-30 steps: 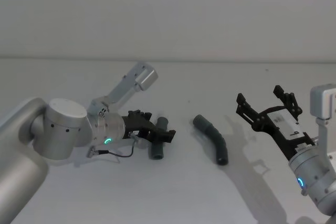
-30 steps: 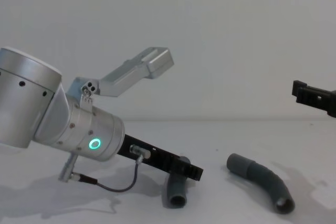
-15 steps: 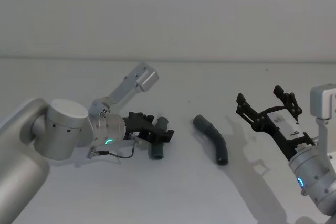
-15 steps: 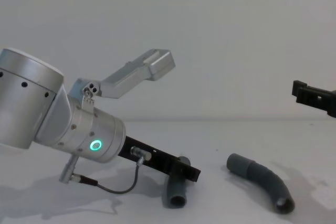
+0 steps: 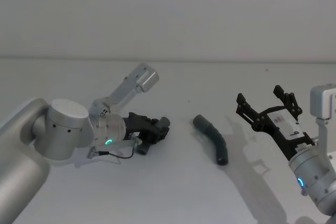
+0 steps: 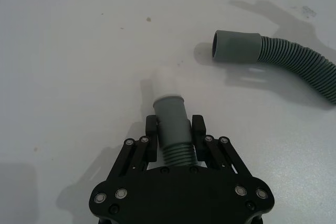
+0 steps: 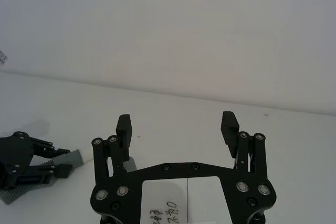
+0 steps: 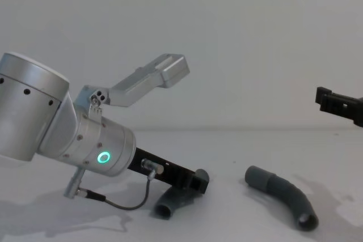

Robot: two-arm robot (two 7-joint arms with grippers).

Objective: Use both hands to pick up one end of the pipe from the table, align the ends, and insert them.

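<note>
My left gripper is shut on one pipe piece, its fingers clamped on the grey cuff just behind the white spigot end. In the head view that gripper sits low over the table at centre-left. The held piece slants down toward the surface behind the gripper. The other pipe piece lies loose to the right, and its wide grey sleeve end faces the spigot. My right gripper hangs open above the table at the right, apart from both pieces.
A plain pale wall backs the off-white table. My left arm's silver body with the green ring light takes up the left foreground. Bare table lies between the two pipe pieces.
The left gripper has turned the piece it holds, so the near end has swung left and the piece now lies along the gripper. The right arm and the loose piece have not moved.
</note>
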